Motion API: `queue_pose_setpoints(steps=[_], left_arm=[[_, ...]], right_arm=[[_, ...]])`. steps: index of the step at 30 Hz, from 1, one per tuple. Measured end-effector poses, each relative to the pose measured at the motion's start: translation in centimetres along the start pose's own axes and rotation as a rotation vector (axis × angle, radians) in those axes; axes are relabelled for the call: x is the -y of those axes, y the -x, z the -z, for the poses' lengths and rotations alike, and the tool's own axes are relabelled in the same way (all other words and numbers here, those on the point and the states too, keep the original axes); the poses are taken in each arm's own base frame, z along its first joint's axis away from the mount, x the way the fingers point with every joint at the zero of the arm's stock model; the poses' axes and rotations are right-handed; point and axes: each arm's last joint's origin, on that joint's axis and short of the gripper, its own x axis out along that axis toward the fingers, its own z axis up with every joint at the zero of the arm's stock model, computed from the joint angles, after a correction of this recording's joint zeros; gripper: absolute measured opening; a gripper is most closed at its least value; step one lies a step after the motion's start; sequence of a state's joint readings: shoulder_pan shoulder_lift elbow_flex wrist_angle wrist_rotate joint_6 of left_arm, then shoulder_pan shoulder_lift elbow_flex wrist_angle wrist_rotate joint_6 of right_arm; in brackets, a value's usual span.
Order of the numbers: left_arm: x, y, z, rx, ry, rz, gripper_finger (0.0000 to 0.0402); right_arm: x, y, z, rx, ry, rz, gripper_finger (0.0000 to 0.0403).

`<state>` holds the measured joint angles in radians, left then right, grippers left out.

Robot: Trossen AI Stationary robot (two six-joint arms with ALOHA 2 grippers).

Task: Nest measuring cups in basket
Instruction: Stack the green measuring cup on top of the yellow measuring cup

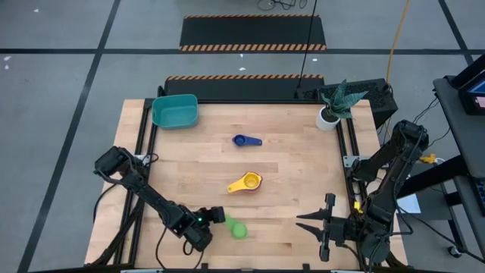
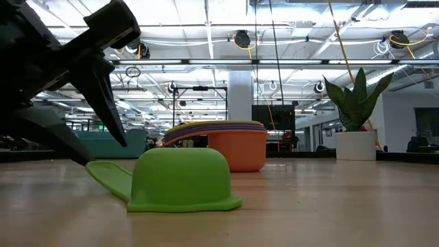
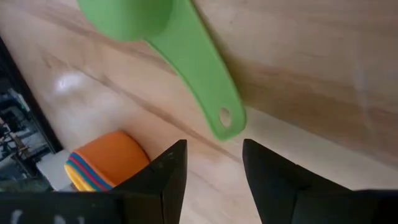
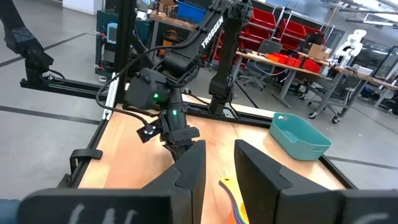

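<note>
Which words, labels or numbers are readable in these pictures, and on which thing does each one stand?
"TROSSEN": white letters along the left arm, read in the right wrist view.
Green sign hanging far back in the room, low view: too small to read.
Measuring cups, basket, plant pot: no text visible.

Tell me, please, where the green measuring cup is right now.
In the high view, the green cup lies near the table's front edge, beside the left claw.

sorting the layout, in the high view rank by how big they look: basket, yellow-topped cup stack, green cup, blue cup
1. basket, clearly largest
2. yellow-topped cup stack
3. blue cup and green cup: look alike, and the left gripper hides the green handle, so unranked
</note>
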<state>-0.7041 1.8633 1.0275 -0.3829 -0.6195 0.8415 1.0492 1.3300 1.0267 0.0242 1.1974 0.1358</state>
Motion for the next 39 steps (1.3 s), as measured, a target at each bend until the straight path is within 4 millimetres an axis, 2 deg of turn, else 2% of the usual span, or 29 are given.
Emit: queue_pose_setpoints(steps=[4, 12, 18, 22, 25, 31, 36, 39], left_arm=[[-0.1, -0.1, -0.2, 0.062, 0.019, 0.038, 0.0159], [-0.2, -0.2, -0.1, 0.064, 0.019, 0.038, 0.0159], [0.3, -1.3, -0.3, 0.054, -0.008, 0.031, 0.0158], [0.3, -1.4, -0.6, 0.063, 0.006, 0.014, 0.0154], [0.3, -1.5, -0.6, 0.070, 0.029, 0.021, 0.0125], [0.5, -1.5, -0.9, 0.089, 0.100, 0.029, 0.0020], [0.1, -1.3, -1.0, 0.073, 0.206, -0.026, 0.0017], [-1.1, -0.3, -1.2, 0.096, 0.254, -0.086, 0.0009]], right_arm=[[-0.1, 0.0, 0.0, -0.006, -0.007, -0.040, 0.0077], [-0.1, 0.0, 0.0, -0.007, -0.011, -0.049, 0.0077], [-0.1, 0.0, 0.0, -0.006, -0.012, -0.049, 0.0077], [-0.1, 0.0, 0.0, -0.007, -0.011, -0.049, 0.0077], [-0.1, 0.0, 0.0, -0.007, -0.011, -0.049, 0.0077], [-0.1, 0.0, 0.0, -0.007, -0.011, -0.050, 0.0077], [-0.1, 0.0, 0.0, -0.007, -0.011, -0.050, 0.0077], [-0.1, 0.0, 0.0, -0.007, -0.011, -0.049, 0.0077]])
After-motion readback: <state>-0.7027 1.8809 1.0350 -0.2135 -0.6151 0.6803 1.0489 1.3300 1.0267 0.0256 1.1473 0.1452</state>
